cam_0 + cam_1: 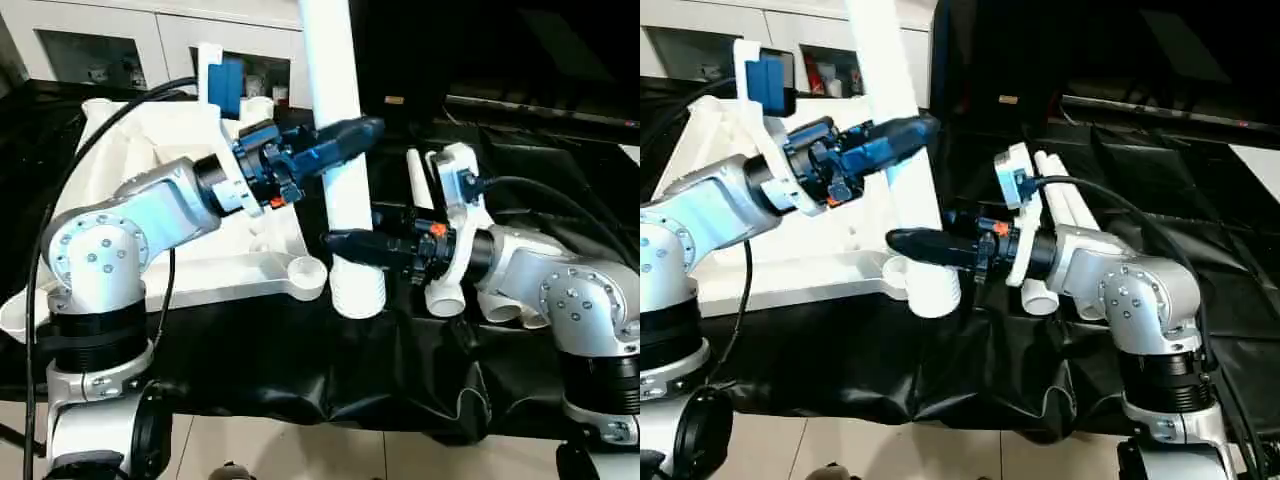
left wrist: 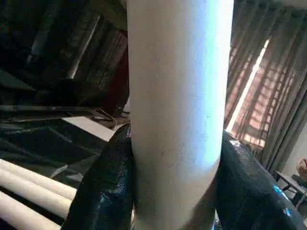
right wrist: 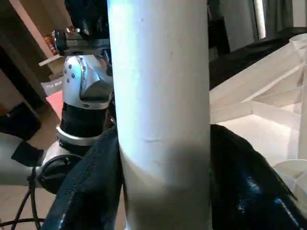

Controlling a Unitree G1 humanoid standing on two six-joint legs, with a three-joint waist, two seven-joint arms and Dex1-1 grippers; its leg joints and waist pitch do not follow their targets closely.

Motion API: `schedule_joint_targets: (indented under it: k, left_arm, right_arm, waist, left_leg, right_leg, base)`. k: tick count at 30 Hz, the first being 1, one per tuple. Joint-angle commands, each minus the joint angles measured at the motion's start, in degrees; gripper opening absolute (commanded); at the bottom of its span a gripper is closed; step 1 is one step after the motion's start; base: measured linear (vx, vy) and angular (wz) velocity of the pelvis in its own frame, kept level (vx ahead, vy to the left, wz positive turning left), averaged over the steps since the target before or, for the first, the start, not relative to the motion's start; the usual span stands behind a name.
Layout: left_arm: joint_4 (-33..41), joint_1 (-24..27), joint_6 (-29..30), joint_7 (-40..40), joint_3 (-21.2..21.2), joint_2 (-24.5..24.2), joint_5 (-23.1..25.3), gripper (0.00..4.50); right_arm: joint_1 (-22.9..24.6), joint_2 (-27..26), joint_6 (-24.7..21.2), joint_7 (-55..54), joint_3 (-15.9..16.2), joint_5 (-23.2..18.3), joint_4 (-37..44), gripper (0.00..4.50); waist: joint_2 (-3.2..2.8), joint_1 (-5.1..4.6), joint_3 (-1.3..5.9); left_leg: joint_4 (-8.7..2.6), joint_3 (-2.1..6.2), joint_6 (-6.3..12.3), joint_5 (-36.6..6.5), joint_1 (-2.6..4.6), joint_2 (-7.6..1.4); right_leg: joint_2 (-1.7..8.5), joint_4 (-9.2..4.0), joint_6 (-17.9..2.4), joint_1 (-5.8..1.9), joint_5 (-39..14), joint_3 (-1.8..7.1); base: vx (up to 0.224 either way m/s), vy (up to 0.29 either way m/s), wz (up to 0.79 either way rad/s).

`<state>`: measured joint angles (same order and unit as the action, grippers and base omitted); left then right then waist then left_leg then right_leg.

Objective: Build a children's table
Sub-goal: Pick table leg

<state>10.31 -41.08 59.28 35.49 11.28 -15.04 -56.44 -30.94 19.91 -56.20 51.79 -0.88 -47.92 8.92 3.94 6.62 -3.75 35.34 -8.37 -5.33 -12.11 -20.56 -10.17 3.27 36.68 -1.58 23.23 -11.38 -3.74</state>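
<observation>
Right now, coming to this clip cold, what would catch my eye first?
An upright white leg stands mid-scene, gripped from both sides: the left tool clamps it higher up, the right tool near its ribbed lower end. Just left of that end is a round corner socket of the upturned white tabletop. More white legs lie on the black cloth behind the right arm.
</observation>
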Motion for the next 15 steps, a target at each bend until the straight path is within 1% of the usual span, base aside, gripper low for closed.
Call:
schedule_joint_targets:
  k: [1,3,9,10,11,13,14,15]
  left_arm:
    - [1.0,-0.1,-0.7,1.3,-1.3,0.1,-0.3,1.88]
    - [0.9,-0.1,-1.0,1.4,-1.5,-0.1,-0.1,1.88]
    - [1.1,0.1,-1.8,1.5,-2.3,-0.5,0.7,1.88]
    - [0.9,0.1,-1.6,0.8,-2.4,-0.5,0.8,2.23]
    - [-0.3,-0.6,-1.4,-1.5,-1.2,0.6,0.4,2.58]
    - [-1.3,-1.2,-1.3,-3.1,-0.3,1.4,0.1,2.60]
    - [-1.8,-1.7,-2.5,-5.1,0.2,1.9,1.2,2.67]
    - [-2.0,-2.0,-4.1,-6.7,0.0,1.8,3.3,2.79]
  right_arm:
    - [0.3,0.8,-0.7,-0.4,-0.2,-0.5,0.7,2.15]
    - [0.2,0.5,-0.1,-1.6,-0.3,0.3,0.7,2.00]
    - [0.2,0.2,0.4,-1.9,-0.5,0.0,0.9,1.95]
    - [0.1,0.1,0.9,-2.1,-0.4,0.3,1.0,1.95]
    - [0.1,0.0,1.8,-2.5,-0.1,1.1,1.1,1.95]
    - [0.0,0.0,2.5,-2.8,0.1,1.8,1.1,1.94]
    - [-0.1,-0.2,3.8,-3.8,0.8,3.5,1.3,1.94]
    - [-0.3,-0.4,5.6,-4.8,1.5,5.4,1.5,1.93]
  waist:
    - [-0.42,0.24,4.00]
    - [-0.46,0.24,4.00]
    - [-0.45,0.24,4.03]
    - [-0.56,0.24,4.02]
    - [-0.56,0.24,4.04]
    - [-0.50,0.24,4.00]
    - [-0.55,0.30,4.03]
    - [-0.45,0.27,4.03]
  left_leg:
    - [-4.18,0.16,-0.41,-0.7,-0.28,-2.25]
    - [-4.21,0.18,-0.56,-0.9,-0.27,-2.27]
    - [-4.19,0.16,-0.64,-1.0,-0.25,-2.27]
    - [-4.20,0.18,-0.68,-1.1,-0.27,-2.27]
    - [-4.18,0.18,-0.71,-1.1,-0.27,-2.26]
    - [-4.15,0.20,-1.01,-1.0,-0.36,-2.28]
    - [-4.11,0.17,-1.16,-0.9,-0.35,-2.20]
    - [-4.12,0.18,-1.23,-1.1,-0.39,-2.24]
  right_leg:
    - [4.53,-4.26,-8.1,-3.94,-7.3,3.14]
    - [4.53,-4.23,-8.3,-3.95,-7.2,3.12]
    - [4.52,-4.20,-8.2,-3.98,-7.1,3.12]
    - [4.53,-4.23,-8.2,-3.97,-7.2,3.12]
    - [4.51,-4.19,-8.2,-3.99,-7.1,3.13]
    - [4.60,-4.23,-8.4,-4.03,-6.8,3.14]
    - [4.53,-4.24,-8.3,-4.01,-6.9,3.12]
    - [4.53,-4.29,-8.1,-4.04,-7.0,3.12]
  base:
    - [0.000,0.000,0.00]
    - [0.000,0.000,0.00]
    - [0.000,0.000,0.00]
    - [0.000,0.000,0.00]
    - [0.000,0.000,0.00]
    - [0.000,0.000,0.00]
    - [0.000,0.000,0.00]
    - [0.000,0.000,0.00]
